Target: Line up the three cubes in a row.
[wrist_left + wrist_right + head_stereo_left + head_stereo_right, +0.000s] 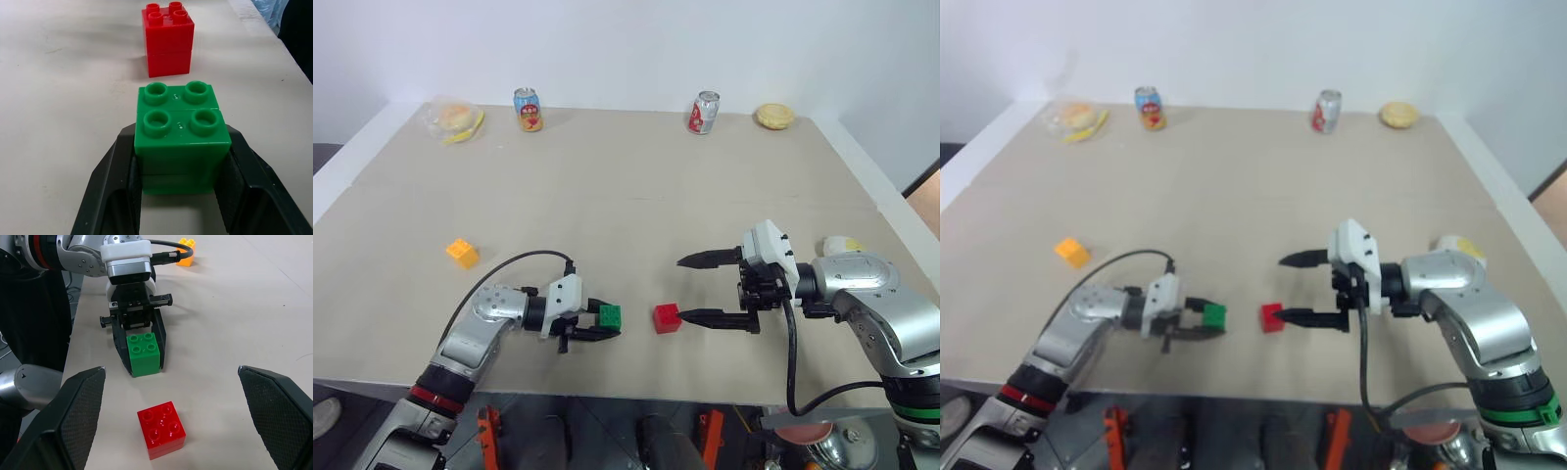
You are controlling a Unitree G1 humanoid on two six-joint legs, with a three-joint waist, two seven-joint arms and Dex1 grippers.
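L claw (pixel 604 324) clamped on green cube (pixel 610 315), low on desk (pixel 636 196) just short of red cube (pixel 667 318) beside wide-open R claw (pixel 690 289); orange cube (pixel 463 253) well behind L claw; step: placing green by red, next: release, fetch orange.

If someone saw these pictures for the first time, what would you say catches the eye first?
The left gripper, near the table's front edge, has its jaws shut on the green cube. Just beside it sits the red cube, with the right gripper standing wide open on its other side. The orange-yellow cube lies apart, farther to the left.
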